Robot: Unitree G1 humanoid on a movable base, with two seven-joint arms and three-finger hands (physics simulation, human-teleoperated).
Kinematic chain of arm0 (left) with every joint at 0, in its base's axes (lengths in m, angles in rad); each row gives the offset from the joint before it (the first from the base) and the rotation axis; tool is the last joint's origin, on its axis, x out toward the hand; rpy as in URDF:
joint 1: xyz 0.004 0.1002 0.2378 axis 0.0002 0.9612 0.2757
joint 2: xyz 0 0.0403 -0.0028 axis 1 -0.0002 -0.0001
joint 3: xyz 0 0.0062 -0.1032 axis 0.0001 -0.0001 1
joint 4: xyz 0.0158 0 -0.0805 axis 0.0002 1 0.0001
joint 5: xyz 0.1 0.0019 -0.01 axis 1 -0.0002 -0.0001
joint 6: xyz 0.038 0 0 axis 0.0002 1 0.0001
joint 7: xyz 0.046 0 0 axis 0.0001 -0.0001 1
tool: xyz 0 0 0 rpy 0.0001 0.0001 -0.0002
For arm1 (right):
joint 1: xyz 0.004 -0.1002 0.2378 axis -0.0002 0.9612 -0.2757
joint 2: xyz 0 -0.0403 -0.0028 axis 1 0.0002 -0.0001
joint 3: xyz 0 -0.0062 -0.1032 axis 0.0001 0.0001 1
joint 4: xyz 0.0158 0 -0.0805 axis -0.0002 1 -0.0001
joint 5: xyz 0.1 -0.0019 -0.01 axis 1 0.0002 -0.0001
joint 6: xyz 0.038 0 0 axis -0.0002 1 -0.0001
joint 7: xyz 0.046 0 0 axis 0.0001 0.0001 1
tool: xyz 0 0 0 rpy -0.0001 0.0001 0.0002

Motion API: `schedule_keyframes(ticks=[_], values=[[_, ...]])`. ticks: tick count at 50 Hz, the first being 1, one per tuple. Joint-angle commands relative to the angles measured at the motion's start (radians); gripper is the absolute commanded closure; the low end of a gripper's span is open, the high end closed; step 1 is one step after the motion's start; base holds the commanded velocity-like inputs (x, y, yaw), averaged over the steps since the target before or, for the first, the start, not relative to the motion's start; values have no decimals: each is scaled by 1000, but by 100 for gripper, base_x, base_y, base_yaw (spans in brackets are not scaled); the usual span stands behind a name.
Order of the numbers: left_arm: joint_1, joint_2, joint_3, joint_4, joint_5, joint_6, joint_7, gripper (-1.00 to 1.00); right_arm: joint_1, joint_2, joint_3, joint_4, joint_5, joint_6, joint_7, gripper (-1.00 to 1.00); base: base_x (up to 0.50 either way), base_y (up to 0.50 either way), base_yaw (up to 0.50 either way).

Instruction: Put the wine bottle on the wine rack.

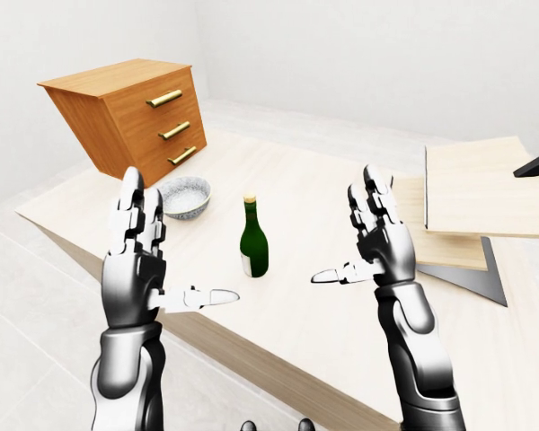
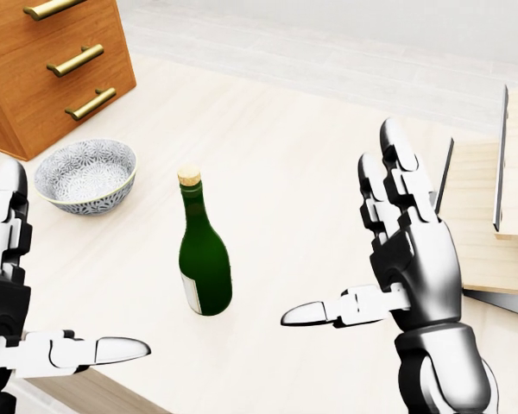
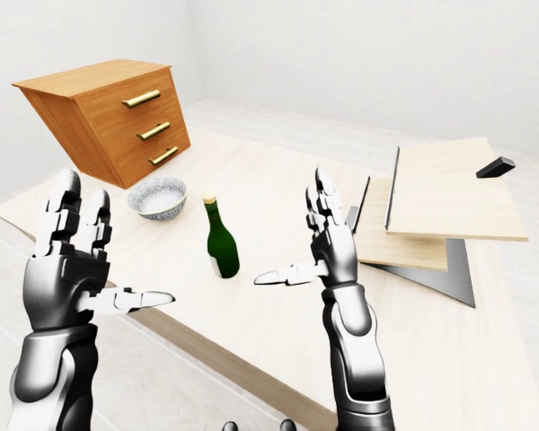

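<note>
A dark green wine bottle (image 2: 205, 263) with a cork and a pale label stands upright on the light wooden table (image 2: 293, 147). The wine rack (image 1: 472, 202), made of slanted pale wood boards on a dark base, sits at the right. My left hand (image 2: 69, 267) is open at the lower left, thumb pointing toward the bottle, well apart from it. My right hand (image 2: 350, 237) is open to the bottle's right, palm facing it, fingers up, with a clear gap between them. Neither hand touches anything.
A patterned white bowl (image 2: 85, 175) sits left of the bottle. A wooden drawer chest (image 2: 43, 60) with brass handles stands at the upper left. The table's near edge (image 1: 251, 359) runs diagonally below my hands.
</note>
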Motion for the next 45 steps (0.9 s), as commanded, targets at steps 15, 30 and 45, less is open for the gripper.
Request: schedule_keyframes(ticks=[15, 30, 45], values=[[-7, 10, 25, 1, -4, 0, -6, -100, -290, -22, -38, 161, 10, 0, -25, -100, 0, 0, 0], [-44, 48, 225, -162, -148, 0, -37, -100, -395, -16, -18, 264, 8, 0, -33, -100, 0, 0, 0], [-48, 44, 282, -226, -173, 0, -53, -100, -452, 18, 26, 376, -27, 0, -37, -100, 0, 0, 0]])
